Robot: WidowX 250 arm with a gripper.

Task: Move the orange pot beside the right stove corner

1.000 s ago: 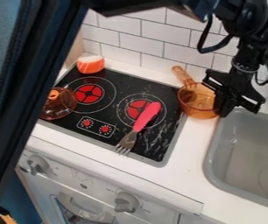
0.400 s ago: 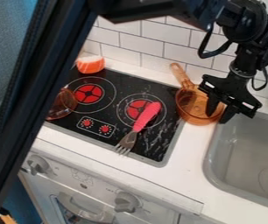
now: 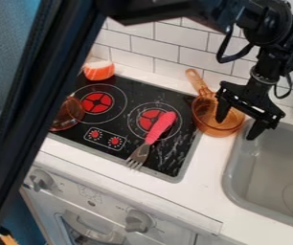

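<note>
The see-through orange pot (image 3: pixel 207 116) sits upright on the white surface (image 3: pixel 203 165), in the narrow strip between the right edge of the black glass-look stove top (image 3: pixel 125 117) and the grey sink (image 3: pixel 267 177). It is toward the back of that strip, level with the right-hand burner (image 3: pixel 150 118), and its see-through orange handle (image 3: pixel 197 80) points back to the white tiled wall (image 3: pixel 165 45). The black two-finger hand (image 3: pixel 235 130) hangs down over the pot's right side with its fingers spread wide: one reaches down over the pot's opening, the other stands past the right rim, by the back left corner of the sink. The rim lies between them, but neither finger is closed on it; whether either one touches the pot, I cannot tell. The black robot arm (image 3: pixel 264 36) comes in from the top. A fork with a pink handle and a grey head (image 3: pixel 152 136) lies slantwise on the stove top, its handle across the right-hand burner and its prongs at the front edge. An orange-and-white striped toy piece (image 3: pixel 99 72) rests at the back left corner, and a see-through brownish-orange round thing (image 3: pixel 68 115) lies at the left side, partly hidden by a dark bar (image 3: pixel 37 110).
</note>
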